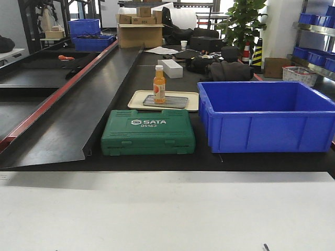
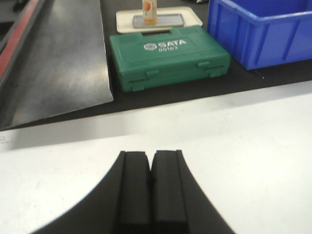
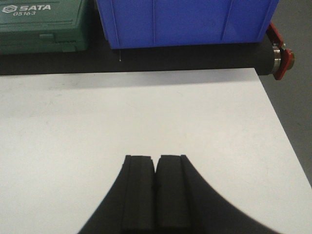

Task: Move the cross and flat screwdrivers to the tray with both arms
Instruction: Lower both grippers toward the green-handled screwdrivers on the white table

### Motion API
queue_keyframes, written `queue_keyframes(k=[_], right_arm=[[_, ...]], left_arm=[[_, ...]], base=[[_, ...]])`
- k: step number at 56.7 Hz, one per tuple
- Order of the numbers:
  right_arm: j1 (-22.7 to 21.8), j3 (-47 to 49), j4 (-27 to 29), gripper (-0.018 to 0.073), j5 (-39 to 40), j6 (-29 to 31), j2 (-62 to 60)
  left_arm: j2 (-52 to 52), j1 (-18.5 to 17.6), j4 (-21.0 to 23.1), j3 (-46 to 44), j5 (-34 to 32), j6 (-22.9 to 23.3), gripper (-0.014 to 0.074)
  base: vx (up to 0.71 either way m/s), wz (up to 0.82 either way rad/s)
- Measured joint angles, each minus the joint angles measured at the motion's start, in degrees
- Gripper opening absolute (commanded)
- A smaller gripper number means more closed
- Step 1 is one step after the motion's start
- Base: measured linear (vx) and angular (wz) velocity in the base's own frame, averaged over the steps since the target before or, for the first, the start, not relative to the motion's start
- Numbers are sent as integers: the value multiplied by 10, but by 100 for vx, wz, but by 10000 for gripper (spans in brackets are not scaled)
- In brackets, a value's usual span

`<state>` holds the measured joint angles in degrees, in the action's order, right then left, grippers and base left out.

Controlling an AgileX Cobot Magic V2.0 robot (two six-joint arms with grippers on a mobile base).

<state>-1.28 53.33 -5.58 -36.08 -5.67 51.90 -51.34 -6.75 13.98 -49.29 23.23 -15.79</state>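
Neither the screwdrivers nor the big grey tray shows clearly in any view; a tiny dark tip at the bottom edge of the front view could be a shaft, but it is too small to tell. The near surface is a plain white table (image 1: 157, 209), smooth and matte, with a black bench (image 1: 131, 73) running behind it. On the bench a green plastic tool case (image 1: 148, 132) lies flat with its latches shut, just left of a deep blue bin (image 1: 267, 117) with ribbed walls. Behind the case sits a cream tray (image 1: 137, 99) holding a thin metal plate (image 1: 175, 102), and an orange bottle (image 1: 159, 83) stands upright on the plate. A dark sloping sheet (image 1: 78, 104) with a red edge runs along the left. Farther back are cardboard boxes (image 1: 140, 35), a leafy plant (image 1: 243, 21) and more blue bins on shelves. The left gripper (image 2: 151, 161) hangs low over the white table, its black padded fingers pressed together. The right gripper (image 3: 156, 161) sits the same way near the table's right side, closed on nothing.
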Motion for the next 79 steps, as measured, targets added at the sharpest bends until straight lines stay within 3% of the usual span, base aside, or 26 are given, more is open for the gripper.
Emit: queue_keyframes(k=[17, 24, 37, 55, 79], right_arm=[[0, 1, 0, 571, -2, -1, 1], [0, 1, 0, 664, 1, -2, 1], [0, 3, 15, 601, 16, 31, 31], [0, 4, 40, 440, -69, 143, 239], [0, 4, 79, 440, -63, 162, 454]], left_arm=[[-7, 0, 2, 0, -1, 0, 440], [-7, 0, 2, 0, 2, 0, 530], [-19, 0, 2, -1, 43, 1, 545], [-44, 0, 2, 16, 75, 2, 540], [-52, 0, 2, 44, 79, 2, 540]], base=[[0, 0], [0, 0], [0, 0], [0, 0], [0, 0]])
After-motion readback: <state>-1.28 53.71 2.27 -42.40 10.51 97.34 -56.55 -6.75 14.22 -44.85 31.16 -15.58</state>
